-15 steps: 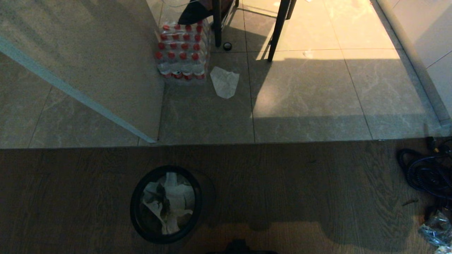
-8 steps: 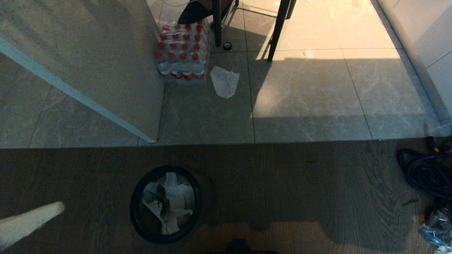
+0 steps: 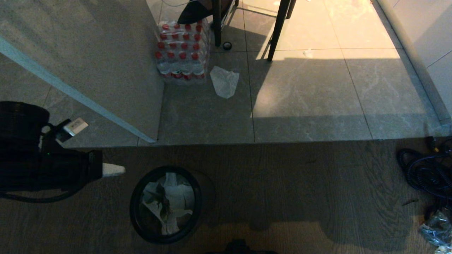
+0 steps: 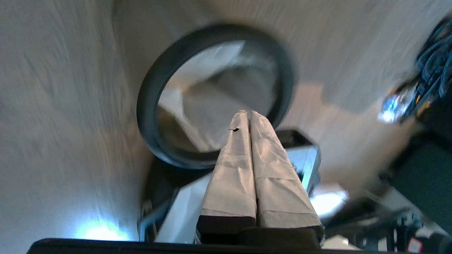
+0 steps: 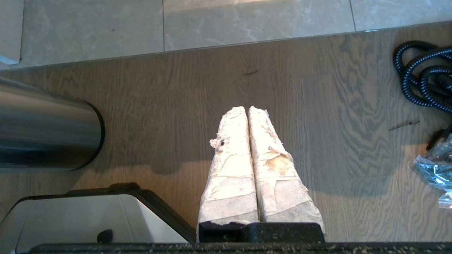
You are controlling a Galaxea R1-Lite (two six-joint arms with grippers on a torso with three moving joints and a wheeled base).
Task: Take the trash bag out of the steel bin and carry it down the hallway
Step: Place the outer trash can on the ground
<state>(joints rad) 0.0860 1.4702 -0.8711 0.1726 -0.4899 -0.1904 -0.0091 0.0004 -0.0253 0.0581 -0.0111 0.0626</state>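
Both jaws are pressed together, holding nothing. Left gripper (image 3: pixel 118 169) is hanging beside the steel bin (image 3: pixel 166 204), near its rim; right gripper (image 5: pixel 248 110) is sitting parked over the wood floor (image 3: pixel 300 183). The trash bag (image 3: pixel 169 201) is lying crumpled inside the bin, untouched, so lifting it out and carrying it down the hallway are both waiting.

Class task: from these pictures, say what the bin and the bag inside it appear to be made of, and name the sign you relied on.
The steel bin: seemingly brushed metal, its wall silvery with streaked reflections; the rim looks dark from above.
The trash bag: probably thin white plastic film, judging by its crumpled, limp folds, though paper cannot be ruled out.
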